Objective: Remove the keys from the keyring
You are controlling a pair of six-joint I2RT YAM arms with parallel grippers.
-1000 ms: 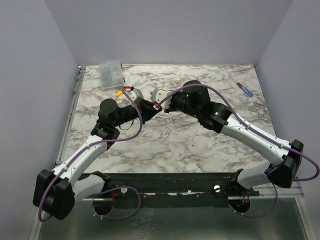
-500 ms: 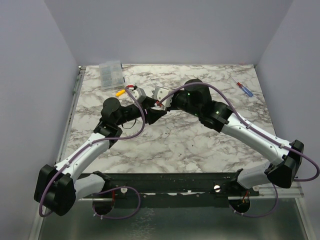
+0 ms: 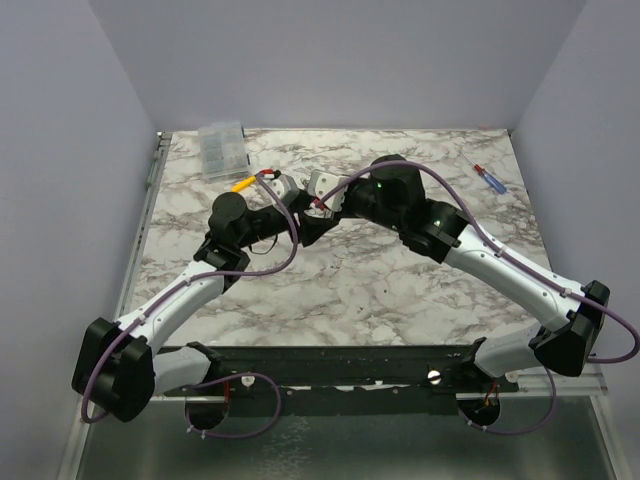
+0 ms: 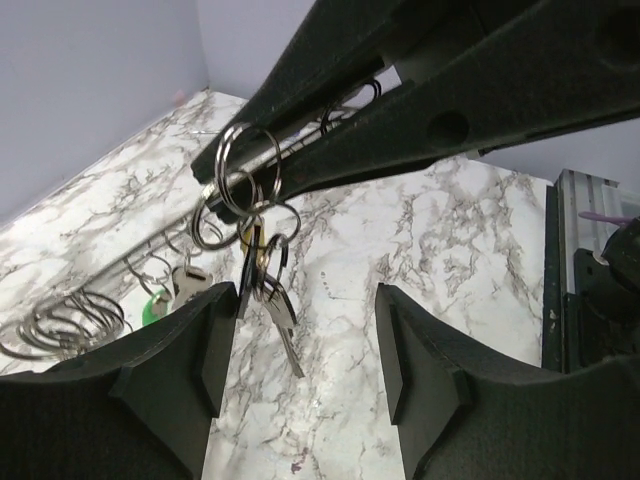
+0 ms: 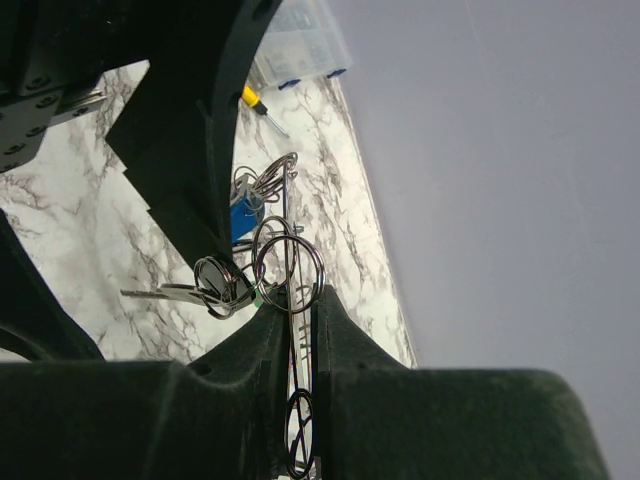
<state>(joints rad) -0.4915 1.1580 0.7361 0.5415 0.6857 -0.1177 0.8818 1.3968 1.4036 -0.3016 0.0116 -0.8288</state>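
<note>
My right gripper (image 3: 316, 207) is shut on the keyring (image 5: 288, 262), a thin metal ring seen edge-on between its fingers (image 5: 262, 335), and holds it above the table. Several small split rings (image 4: 245, 185) hang from it with a bunch of metal keys (image 4: 270, 300). The keys also show in the right wrist view (image 5: 190, 292), with a blue tag (image 5: 243, 215) behind. My left gripper (image 4: 300, 315) is open just below the bunch. A key blade hangs between its fingers, close to the left finger (image 4: 190, 340). A green tag (image 4: 155, 305) and more rings (image 4: 60, 325) lie beyond.
A clear plastic box (image 3: 221, 148) stands at the back left. A yellow-handled screwdriver (image 3: 240, 185) lies beside my left wrist. A red-and-blue screwdriver (image 3: 490, 180) lies at the back right. Purple walls close off three sides of the marble table (image 3: 350, 290).
My left arm has moved right and forward, bringing its open gripper up to the hanging keys. The right gripper has stayed almost still with the keyring.
</note>
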